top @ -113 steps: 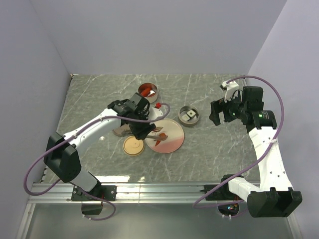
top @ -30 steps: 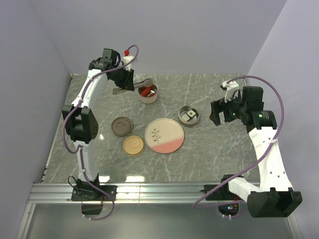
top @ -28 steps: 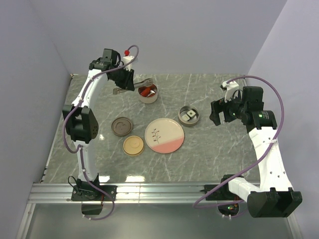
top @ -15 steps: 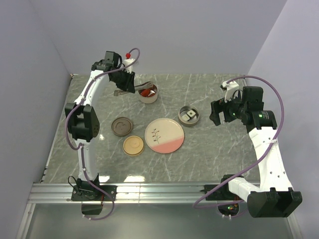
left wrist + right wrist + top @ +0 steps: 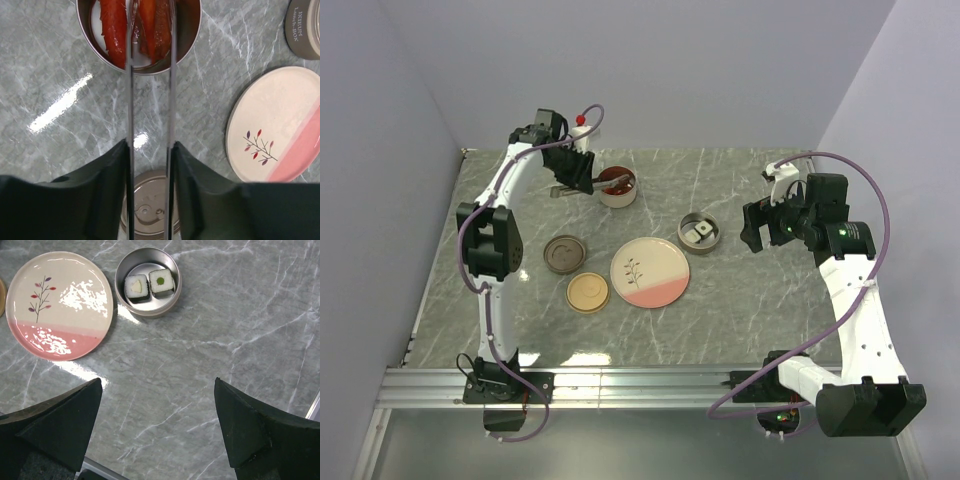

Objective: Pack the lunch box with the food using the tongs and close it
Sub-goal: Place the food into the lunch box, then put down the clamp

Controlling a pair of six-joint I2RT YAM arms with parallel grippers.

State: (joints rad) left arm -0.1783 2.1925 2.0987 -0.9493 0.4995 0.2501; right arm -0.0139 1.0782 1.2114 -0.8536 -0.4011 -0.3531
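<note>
Tongs (image 5: 130,100) of slim silver metal run as two narrow parallel arms with a gap between them. The left gripper (image 5: 150,155) pinches them, one dark finger pressed against the outside of each arm. Their tips reach over the rim into the steel tin (image 5: 192,30) at the far side of the table (image 5: 520,220).

That tin holds red sausages (image 5: 114,30), lying side by side on its pale bottom. A second tin (image 5: 147,310), right of the plate (image 5: 60,290), holds two sushi pieces (image 5: 137,286), white with dark wrapping, side by side. The pink-and-cream plate with a sprig drawing lies between the tins. A brown lid (image 5: 564,252) and a tan lid (image 5: 588,292) lie flat to the plate's left.

The right gripper (image 5: 157,425) hangs above bare marble near the second tin, its fingers spread wide with nothing between them.

A few seconds ago the left gripper was low over the plate. A second ago it was higher and further left, and the tongs' tips were only at the tin's rim. The right arm has not moved.
</note>
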